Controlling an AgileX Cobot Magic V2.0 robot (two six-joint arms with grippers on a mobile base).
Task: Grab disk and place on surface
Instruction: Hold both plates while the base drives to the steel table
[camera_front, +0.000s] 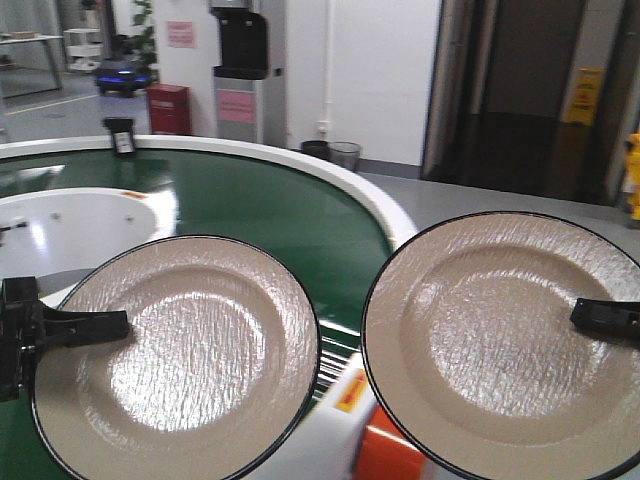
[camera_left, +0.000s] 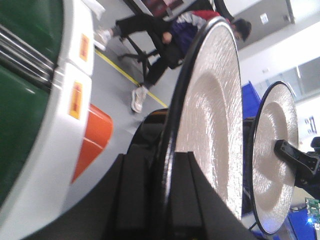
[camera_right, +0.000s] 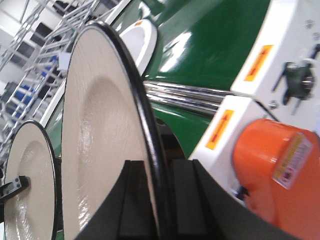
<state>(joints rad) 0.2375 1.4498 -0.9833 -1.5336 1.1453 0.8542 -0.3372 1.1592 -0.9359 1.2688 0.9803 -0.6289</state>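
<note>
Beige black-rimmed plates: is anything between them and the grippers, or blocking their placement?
Nothing: the left gripper clamps the left beige black-rimmed plate, the right gripper the right plate. The placing surface is out of view, so that path is unknown.

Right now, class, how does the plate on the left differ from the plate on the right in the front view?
The left plate is clamped at its left rim by the left gripper, the right plate at its right rim by the right gripper. The left plate hangs over the green belt; the right plate reaches past the belt's white edge. Both are round, beige, dark-rimmed, held upright.
</note>
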